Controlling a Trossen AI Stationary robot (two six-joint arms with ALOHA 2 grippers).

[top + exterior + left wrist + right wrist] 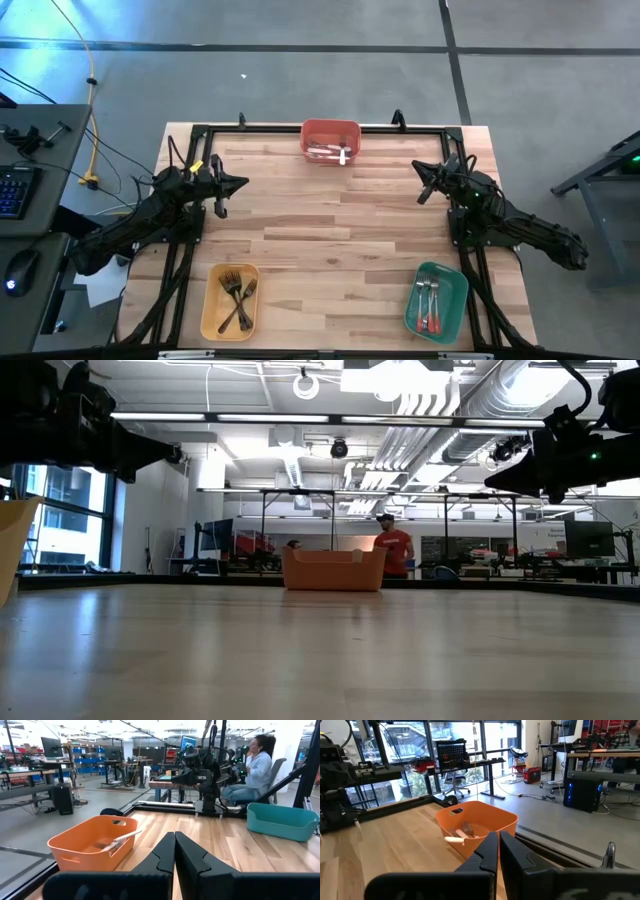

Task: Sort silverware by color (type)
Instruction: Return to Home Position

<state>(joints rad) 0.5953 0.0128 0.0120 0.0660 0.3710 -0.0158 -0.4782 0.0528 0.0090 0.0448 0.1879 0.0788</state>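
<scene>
The silverware lies sorted in three bins. White-handled pieces (330, 152) lie in the red bin (330, 128) at the far edge. Black-handled forks (236, 298) fill the yellow bin (212, 310) near left. Red-handled pieces (430, 305) sit in the green bin (455, 300) near right. My left gripper (243, 183) hovers shut over the table's left side, raised above the wood. My right gripper (419, 186) hovers shut over the right side. In the left wrist view the shut fingers (174, 851) point toward the right arm, with the red bin (90, 845) off to the left, a white handle (125, 838) leaning on its rim.
The table's middle (330, 230) is bare wood between the two arms. A black frame rail (400, 127) runs along the far edge. People show in the room beyond: one seated (252, 767) behind the right arm, one standing (394, 550) far off.
</scene>
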